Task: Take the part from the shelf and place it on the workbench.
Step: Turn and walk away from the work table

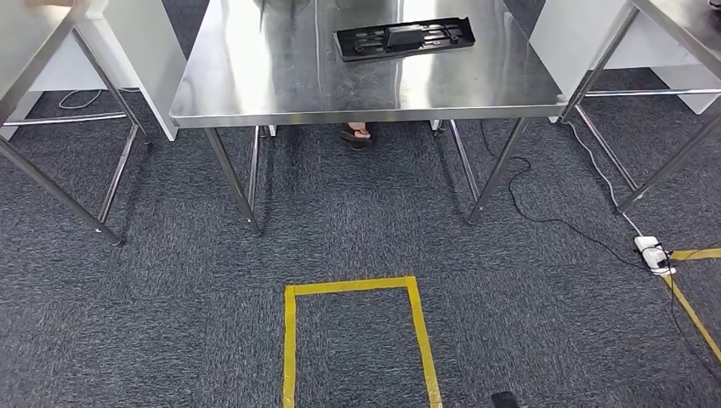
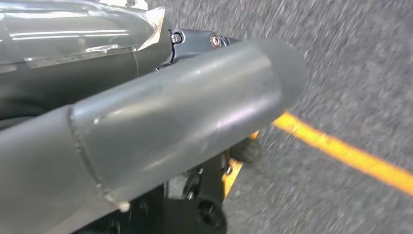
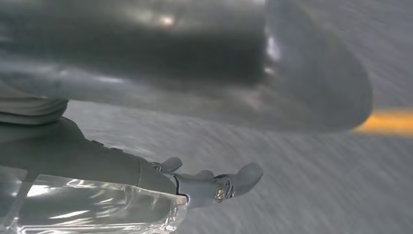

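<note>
A flat black plastic part (image 1: 404, 36) lies on the stainless steel workbench (image 1: 255, 81), towards its far right side, straight ahead of me in the head view. My left hand (image 2: 185, 112) hangs beside my body over the grey carpet with its thick thumb stretched out and nothing in it. My right hand (image 3: 209, 183) also hangs low over the carpet, its fingers (image 3: 246, 176) loosely extended and holding nothing. Both hands are far from the part.
A yellow tape rectangle (image 1: 353, 286) marks the carpet in front of the workbench. A person's foot (image 1: 358, 133) shows under the bench. Steel tables stand at left (image 1: 34, 51) and right (image 1: 680, 21). A white power strip (image 1: 653, 252) and cables lie at right.
</note>
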